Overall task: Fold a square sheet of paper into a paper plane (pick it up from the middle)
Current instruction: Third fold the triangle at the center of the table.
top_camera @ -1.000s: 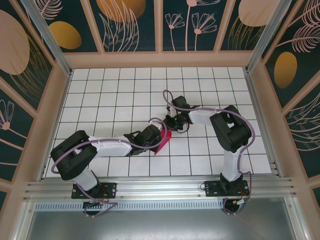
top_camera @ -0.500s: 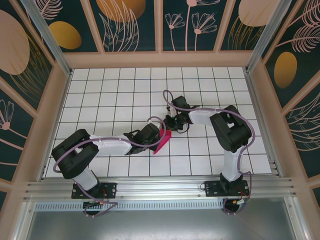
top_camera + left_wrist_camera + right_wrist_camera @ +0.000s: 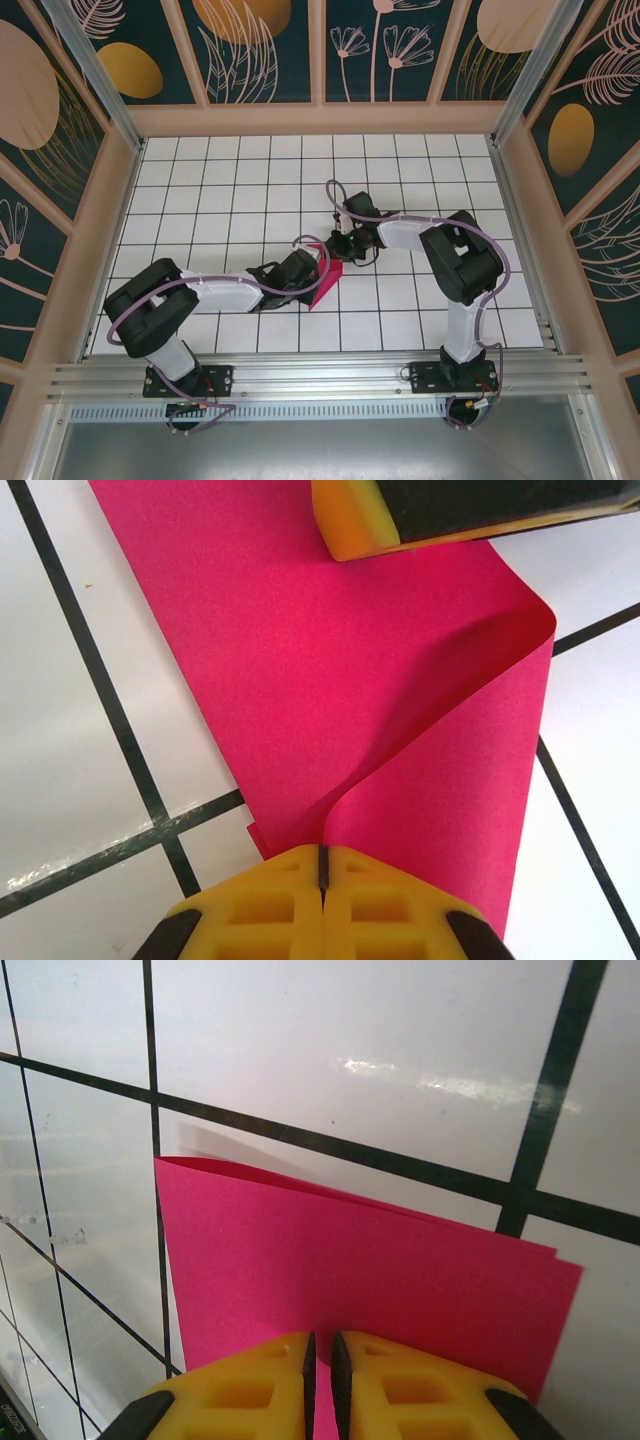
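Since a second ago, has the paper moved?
Yes. The paper has spread up-frame; its tip now reaches the next grid line.

Overhead from behind, wrist views close, sharing paper (image 3: 300, 680)

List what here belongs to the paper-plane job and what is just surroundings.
Belongs to the job:
- pink paper sheet, partly folded and curling up
- left gripper, shut on the sheet's edge
- right gripper, shut on the sheet

Just surroundings:
- white tiled table
- patterned wall panels
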